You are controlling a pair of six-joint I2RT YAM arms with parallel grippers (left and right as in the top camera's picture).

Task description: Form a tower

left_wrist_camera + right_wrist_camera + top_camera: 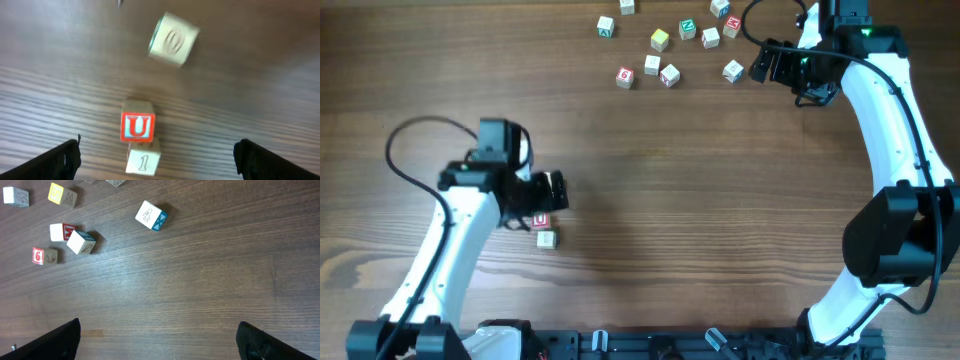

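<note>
Left pincer (157,148) is standing wide open, empty. Its wrist view is showing two small wooden letter cubes (138,126) side by side between the fingers, with markings illegible overhead. Right pincer (158,328) is gaping empty, well apart.

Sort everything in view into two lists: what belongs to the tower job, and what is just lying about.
Job in hand:
U cube and 1 cube together, 0 cube lying apart from them; they are not stacked.

Lying about:
4 cube, 6 cube, yellow cube and the other loose letter cubes scattered near them.
</note>
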